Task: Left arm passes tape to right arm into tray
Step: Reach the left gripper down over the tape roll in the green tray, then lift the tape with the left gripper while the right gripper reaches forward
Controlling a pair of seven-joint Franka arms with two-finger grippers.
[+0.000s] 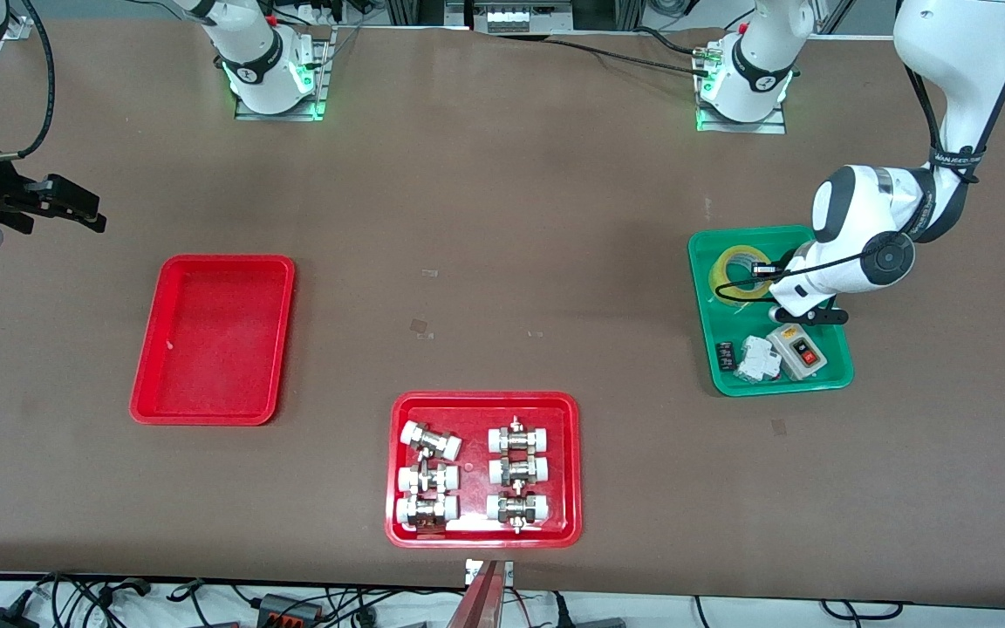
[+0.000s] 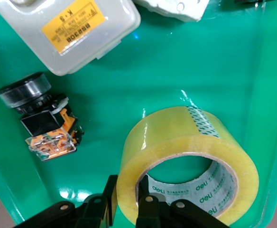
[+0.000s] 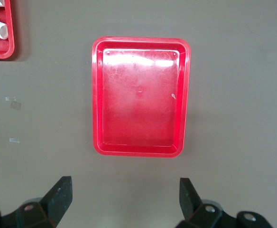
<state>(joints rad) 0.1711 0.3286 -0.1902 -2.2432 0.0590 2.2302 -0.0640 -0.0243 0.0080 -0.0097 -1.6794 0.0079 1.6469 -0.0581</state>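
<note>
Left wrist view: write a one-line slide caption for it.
Left gripper shut on the wall of the yellow tape roll lying in the green tray, beside a black pushbutton switch.

left hand (image 2: 126,209) cut off, tape (image 2: 188,161) rim partly hidden

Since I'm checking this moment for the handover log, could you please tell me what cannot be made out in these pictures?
- Front view: the left gripper, shut on the tape in the green tray, is hidden by its own wrist.
- Left wrist view: the gripper's rear is cut off by the picture's edge; the tape's wall hides the contact.
- Front view: the right gripper waits over bare table, farther from the camera than the plain red tray; its arm is cut off.
</note>
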